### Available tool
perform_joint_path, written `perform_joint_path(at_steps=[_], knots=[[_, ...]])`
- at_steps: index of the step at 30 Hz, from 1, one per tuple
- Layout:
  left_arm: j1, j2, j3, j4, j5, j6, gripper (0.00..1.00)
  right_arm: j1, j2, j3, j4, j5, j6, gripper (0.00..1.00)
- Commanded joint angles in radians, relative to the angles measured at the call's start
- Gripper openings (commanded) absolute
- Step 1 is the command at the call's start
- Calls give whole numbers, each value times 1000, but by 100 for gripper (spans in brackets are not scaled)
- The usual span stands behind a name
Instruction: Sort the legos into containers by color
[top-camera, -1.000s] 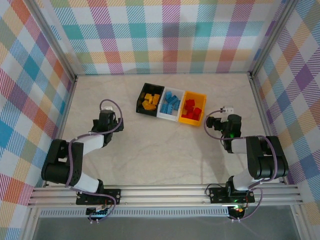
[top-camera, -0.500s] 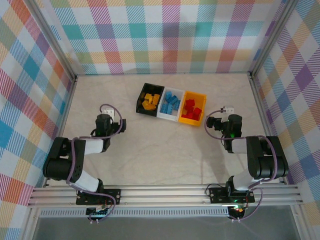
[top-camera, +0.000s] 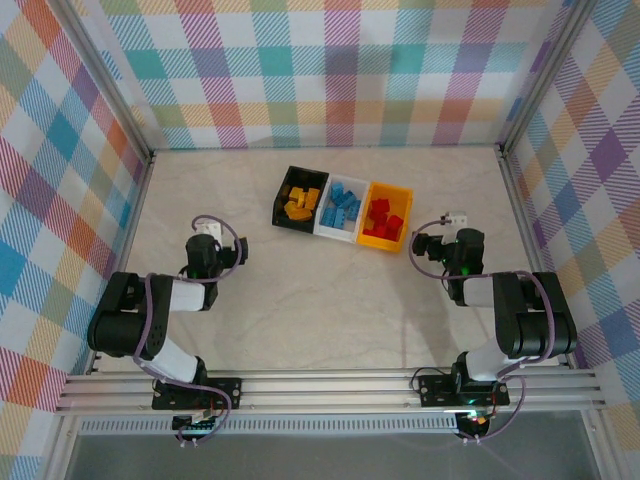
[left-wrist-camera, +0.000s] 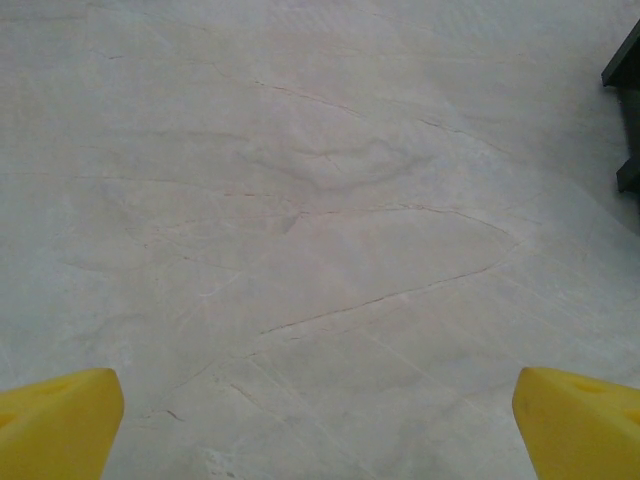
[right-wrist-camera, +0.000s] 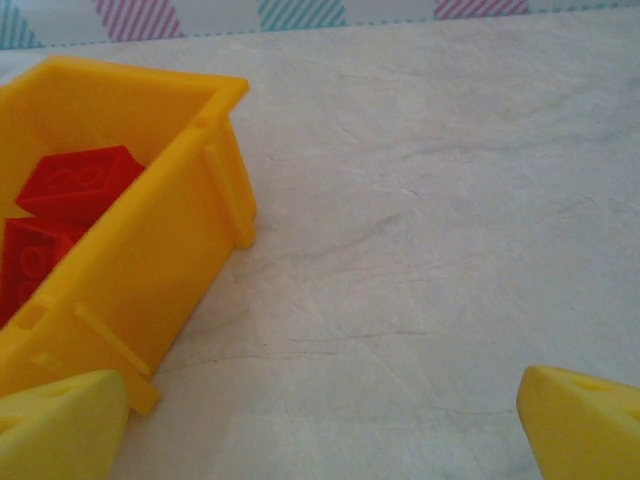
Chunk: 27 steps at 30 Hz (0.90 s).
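Beige marbled desk (top-camera: 330, 320) carries everything. Three containers stand side by side in one row in the upper middle of the top view: a black bin (top-camera: 281, 205), a white bin (top-camera: 334, 234) and a yellow-orange bin (right-wrist-camera: 150, 260). The left pincer (left-wrist-camera: 320, 425), at lower left of the row, has its yellow fingers (left-wrist-camera: 60, 420) wide apart over bare desk and holds nothing. The right pincer (right-wrist-camera: 320, 425), just right of the yellow-orange bin, is also spread apart and empty. Yellow-orange legos (top-camera: 300, 203) lie in the black bin, blue legos (top-camera: 342, 206) in the white bin, and red legos (right-wrist-camera: 80, 180) in the yellow-orange bin.
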Motion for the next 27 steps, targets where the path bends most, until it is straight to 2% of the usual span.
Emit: perform_joint_path(at_steps=[1,3,5,7,10,13,27], knots=[[9,6,17,44,-9,-19,100,-5,-7,-54,122,-66,-32,100],[9,6,17,45,-9,-18,100,-5,-14,-97,196,-3,-5,100],[10,7,17,45,-9,-19,100,-5,-14,-128,256,115,42,100],[9,6,17,45,-9,-18,100,-7,-16,-130,253,220,95,100],[9,5,17,45,-9,-18,100,-9,-13,-76,162,176,74,100],[10,5,17,45,-8,-19,100,-9,3,20,7,-41,-15,100],[10,6,17,45,-9,-18,100,-13,3,25,-11,-5,4,100]])
